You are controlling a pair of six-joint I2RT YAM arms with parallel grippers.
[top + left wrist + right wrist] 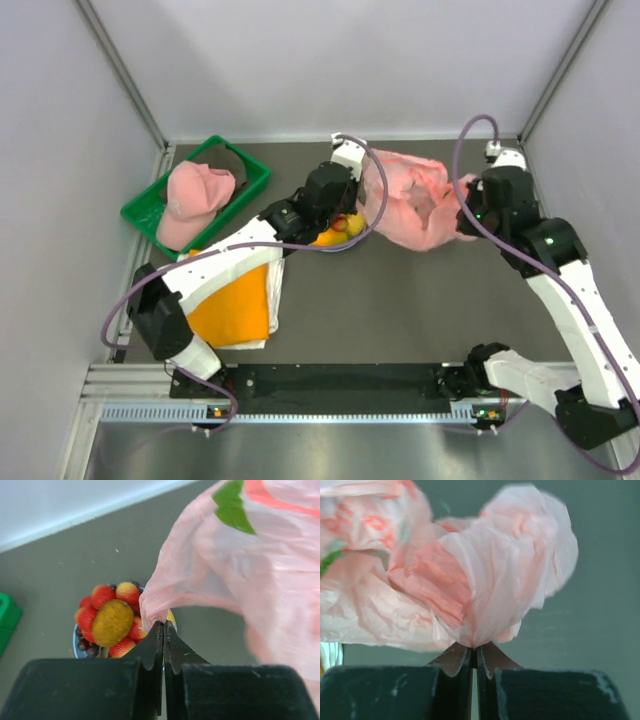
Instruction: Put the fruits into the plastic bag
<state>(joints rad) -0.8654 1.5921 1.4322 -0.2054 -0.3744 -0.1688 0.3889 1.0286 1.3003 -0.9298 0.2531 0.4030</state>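
The pink translucent plastic bag (415,205) hangs stretched between my two grippers at the back middle of the table. My left gripper (163,625) is shut on the bag's left edge (155,607), right above the fruits (111,621): several red ones, a brown kiwi, dark grapes and a yellow piece, piled on a light blue plate (76,640). My right gripper (475,647) is shut on a bunched fold of the bag (485,595) at its right side. In the top view the fruits (340,230) show just below the left wrist.
A green basket (150,205) at the back left holds a pink cap (195,200). A folded orange cloth (235,305) on a white sheet lies at the front left under the left arm. Grey walls close in the table.
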